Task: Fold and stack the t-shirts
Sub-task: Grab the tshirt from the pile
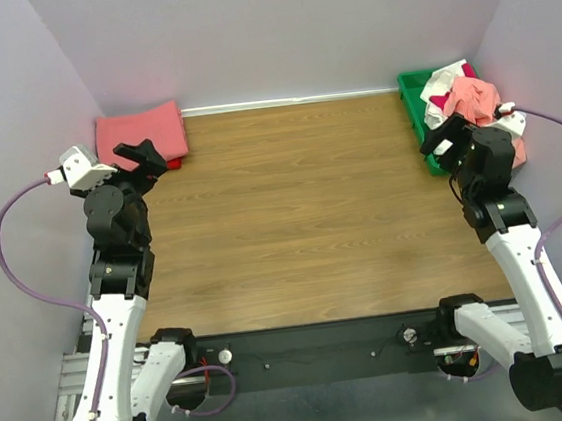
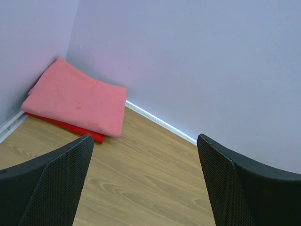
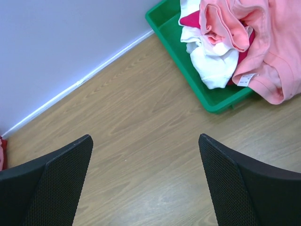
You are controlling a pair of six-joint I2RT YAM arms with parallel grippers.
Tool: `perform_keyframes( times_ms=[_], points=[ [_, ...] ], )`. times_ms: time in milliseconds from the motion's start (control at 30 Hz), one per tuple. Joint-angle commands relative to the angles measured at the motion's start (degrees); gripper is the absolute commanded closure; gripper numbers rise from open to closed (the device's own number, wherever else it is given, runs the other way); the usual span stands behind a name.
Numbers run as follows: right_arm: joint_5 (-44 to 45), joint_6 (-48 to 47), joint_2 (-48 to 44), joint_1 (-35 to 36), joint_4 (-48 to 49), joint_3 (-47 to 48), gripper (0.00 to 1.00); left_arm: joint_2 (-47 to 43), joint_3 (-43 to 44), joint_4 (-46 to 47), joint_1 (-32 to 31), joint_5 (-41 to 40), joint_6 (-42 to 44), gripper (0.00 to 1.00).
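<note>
A folded salmon-pink t-shirt lies on a folded red t-shirt in the far left corner; both show in the left wrist view, pink on red. Unfolded salmon-pink, white and magenta-pink t-shirts are heaped in the green bin at the far right; the heap also shows in the right wrist view. My left gripper is open and empty, just in front of the folded stack. My right gripper is open and empty beside the bin.
Lilac walls close the table on the left, back and right. The green bin stands against the right wall with a salmon-pink shirt hanging over its near rim. The wooden tabletop lies between the two arms.
</note>
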Motion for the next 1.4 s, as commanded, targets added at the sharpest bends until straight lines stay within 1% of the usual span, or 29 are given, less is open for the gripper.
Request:
perform_keyframes(
  times_ms=[0, 100, 167, 233, 267, 333, 367, 400, 433, 533, 700, 733, 833, 867, 900, 967, 1000, 1033, 1067, 1100, 1200, 1367],
  points=[
    [-1.3, -1.7, 1.4, -0.3, -2.3, 1.7, 0.0, -1.7, -0.7, -0.6, 0.2, 1.9, 0.7, 0.02],
    [1.5, -5.5, 5.5, -0.3, -2.7, 2.9, 0.0, -1.8, -1.6, 0.2, 0.1, 3.0, 0.7, 0.01],
    [1.2, -8.1, 8.2, -0.2, -2.7, 4.9, 0.0, -1.8, -2.7, 1.5, 0.1, 4.2, 0.7, 0.01],
    [5.2, -8.3, 12.6, -0.5, -3.6, 8.1, 0.0, -1.4, -3.5, 2.4, 0.2, 5.1, 0.4, 0.01],
    [9.2, -8.7, 17.0, -0.9, -4.1, 9.8, 0.0, -1.1, -3.7, 2.6, 0.2, 5.6, 0.2, 0.01],
    [9.2, -9.2, 21.9, -4.2, -4.6, 15.3, 0.0, -0.6, -4.6, 4.3, 0.2, 6.9, 0.2, 0.02],
    [8.0, -9.1, 26.6, -6.5, -4.8, 17.4, 0.0, -0.4, -4.9, 4.7, 0.2, 7.4, 0.2, 0.01],
    [7.3, -8.4, 28.7, -8.5, -4.9, 19.1, 0.0, -0.3, -5.6, 5.3, 0.1, 8.1, 0.2, 0.02],
    [6.8, -7.7, 30.7, -12.3, -4.9, 22.6, 0.0, -0.1, -5.9, 6.0, 0.2, 8.7, 0.4, 0.02],
    [5.2, -7.6, 38.3, -17.5, -5.3, 27.8, 0.0, 1.1, -6.6, 7.6, 0.2, 10.7, 0.7, 0.02],
    [11.1, -8.2, 45.5, -20.0, -5.2, 31.8, 0.0, 3.3, -6.0, 8.5, 0.2, 11.5, 1.1, 0.01],
    [10.5, -8.2, 48.0, -21.6, -5.2, 32.5, 0.0, 4.0, -5.8, 8.6, 0.2, 11.9, 1.2, 0.01],
    [8.1, -7.4, 52.3, -23.8, -5.2, 35.6, 0.06, 5.3, -5.4, 8.7, 0.2, 12.1, 1.2, 0.01],
    [6.3, -7.4, 55.3, -24.7, -5.2, 36.3, 0.08, 5.6, -5.3, 8.7, 0.1, 12.1, 1.1, 0.02],
    [5.7, -7.7, 56.6, -25.0, -5.2, 38.1, 0.16, 6.0, -5.1, 8.7, 0.2, 12.0, 1.0, 0.02],
    [5.7, -8.2, 60.8, -25.4, -5.1, 39.8, 0.23, 6.9, -4.7, 8.6, 0.2, 12.1, 0.9, 0.02],
    [5.5, -8.2, 62.4, -25.5, -5.2, 40.9, 0.31, 7.1, -4.6, 8.6, 0.2, 12.2, 1.0, 0.02],
    [4.4, -8.2, 63.8, -25.9, -5.1, 43.1, 0.35, 7.6, -4.4, 8.6, 0.2, 12.3, 1.0, 0.02],
    [0.0, -9.1, 66.8, -26.0, -5.1, 44.6, 0.38, 7.7, -4.4, 8.6, 0.2, 12.2, 1.0, 0.02],
    [-2.4, -9.7, 68.1, -26.1, -5.2, 47.0, 0.4, 8.1, -4.3, 8.5, 0.2, 11.9, 1.0, 0.02],
    [-9.2, -10.7, 71.1, -26.1, -5.1, 48.8, 0.41, 8.5, -4.1, 8.3, 0.2, 11.2, 0.7, 0.01],
    [-12.3, -10.3, 73.6, -26.1, -4.9, 50.4, 0.41, 9.3, -3.9, 8.3, 0.2, 11.0, 0.6, 0.02]
  ],
)
